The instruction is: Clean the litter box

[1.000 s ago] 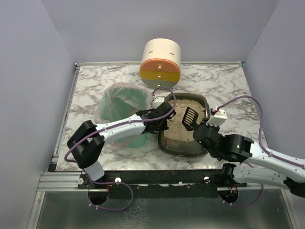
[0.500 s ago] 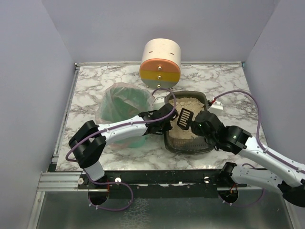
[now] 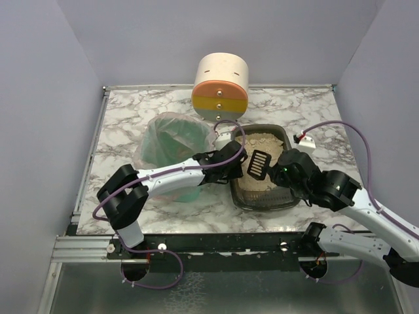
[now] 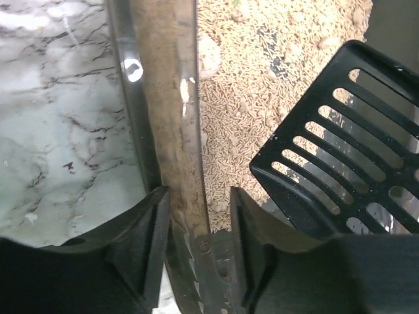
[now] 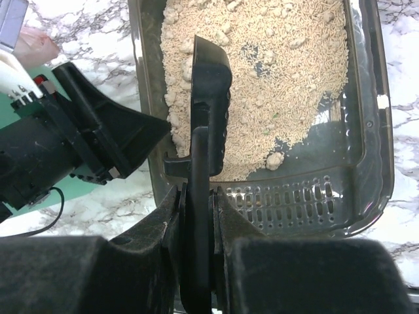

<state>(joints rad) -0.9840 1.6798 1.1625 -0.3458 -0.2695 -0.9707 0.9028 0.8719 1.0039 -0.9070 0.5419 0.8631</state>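
Observation:
The litter box [image 3: 283,200], a dark grey tray of beige litter [image 4: 242,85], sits right of centre. My left gripper [image 3: 237,160] straddles its left rim [image 4: 173,98]. The jaws of the left gripper [image 4: 200,203] stand open, with a gap between the rim and the inner finger. My right gripper [image 3: 278,171] is shut on the handle of a black slotted scoop [image 3: 258,163]. The scoop's blade [image 5: 211,85] hangs over the litter near the left wall, and the right gripper [image 5: 196,196] clamps its thin handle. A pale clump [image 5: 275,159] lies by the bare, perforated near end.
A green bin [image 3: 171,140] with a clear bag liner stands just left of the litter box, under the left arm. A cream, orange and yellow cylinder [image 3: 220,88] stands at the back centre. Purple walls enclose the marble table.
The litter box has slid a little to the right. My right gripper has kept the scoop over the litter. The left jaws have widened around the rim.

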